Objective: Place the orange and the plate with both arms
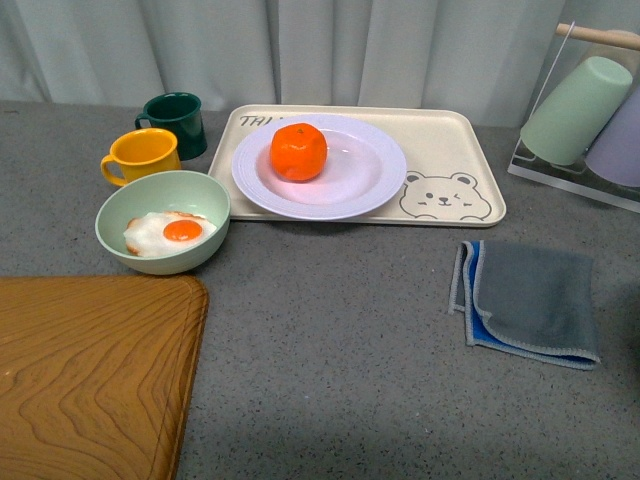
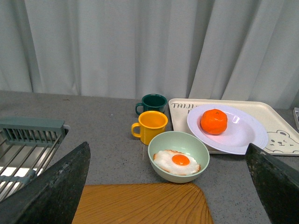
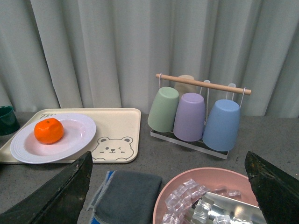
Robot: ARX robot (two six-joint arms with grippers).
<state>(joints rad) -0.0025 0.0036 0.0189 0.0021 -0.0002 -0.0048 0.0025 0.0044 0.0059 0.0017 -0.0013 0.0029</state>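
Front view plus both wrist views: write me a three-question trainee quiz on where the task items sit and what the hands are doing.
1. True or false: the orange rests on the plate.
2. Multiple choice: the plate sits on A) the wooden board, B) the bear tray, C) the folded cloth.
3. Fill in: the fried egg lies in the pale green ____.

Key
1. True; the orange sits left of the plate's centre in the front view.
2. B.
3. bowl, in front of the yellow mug. The left hand and right hand are both open and empty.
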